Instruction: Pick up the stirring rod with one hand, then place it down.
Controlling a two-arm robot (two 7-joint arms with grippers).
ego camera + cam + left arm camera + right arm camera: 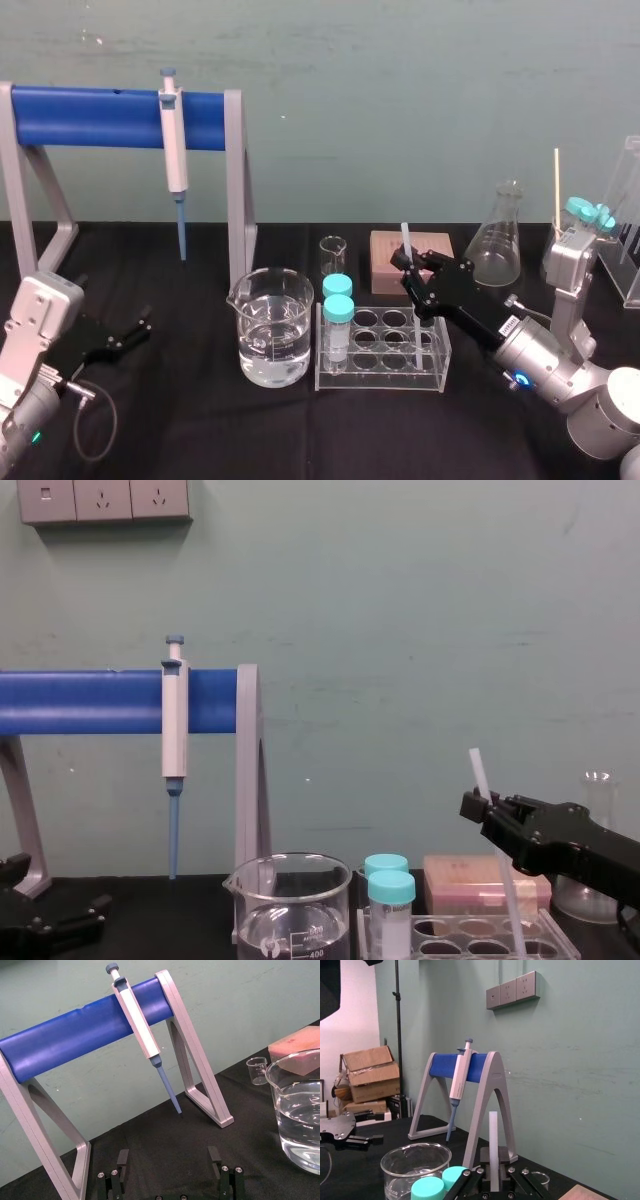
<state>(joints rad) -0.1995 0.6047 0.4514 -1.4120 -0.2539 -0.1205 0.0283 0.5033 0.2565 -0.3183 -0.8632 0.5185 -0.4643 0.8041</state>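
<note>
Rod: The stirring rod (406,238) stands almost straight up, leaning a little. Its low end is down at the clear rack (380,378). I cannot tell if the tip touches the bottom.
Right gripper: The black right gripper (412,268) has the rod by its upper part, jaws just starting to open around it.
Left gripper: The left gripper (128,333) lies far off on the left of the black table (180,420), jaws wide apart, with nothing in them.
Close by: Two blue-capped tubes (338,300) stand in the rack's left end. A beaker (250,312) of water sits just beside the rack.
Job now: I think the rod is picked up, and putting it down is what is left.
Doing it well: Go slow, hold the rod steady, and stay away from the capped tubes and the beaker. Let go only when the rod rests on something.
Watch out: The rod is thin and smooth, so it may slip or roll. A sideways push could tip the rack.
</note>
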